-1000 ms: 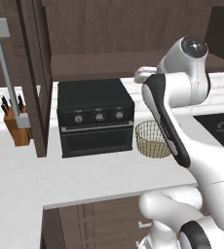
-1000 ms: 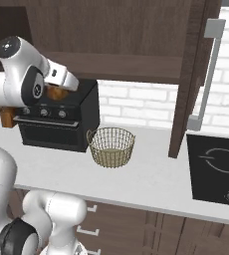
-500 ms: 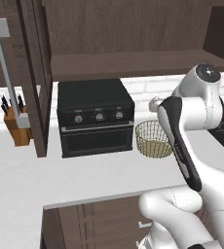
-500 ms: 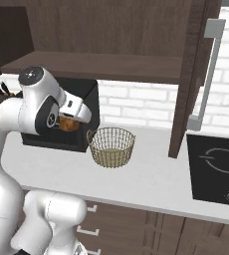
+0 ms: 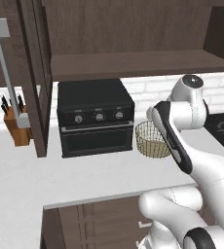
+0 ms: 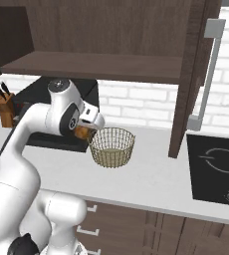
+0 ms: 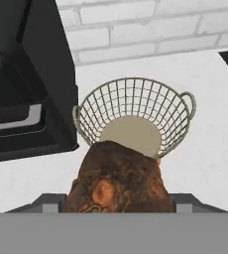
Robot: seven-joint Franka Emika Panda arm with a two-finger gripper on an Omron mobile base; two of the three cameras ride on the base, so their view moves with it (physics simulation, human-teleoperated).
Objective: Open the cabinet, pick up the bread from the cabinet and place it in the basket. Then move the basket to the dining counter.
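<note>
Here, the white arm bends at the elbow and reaches forward and down over the white desk (image 5: 84,175), its hand hanging beside the basket (image 6: 112,146) on the oven side. The gripper (image 6: 83,132) carries the bread (image 7: 118,178), a lumpy golden-brown piece pinched between the fingers, which stand wide around it. In the hand view the bread sits just short of the basket's near rim, not yet inside. The basket stands on the desk just beside the black oven (image 5: 94,116). Bare desk lies open in front of it. Above, the cabinet (image 5: 133,34) door (image 6: 193,74) stands open, its shelf overhanging the oven.
</note>
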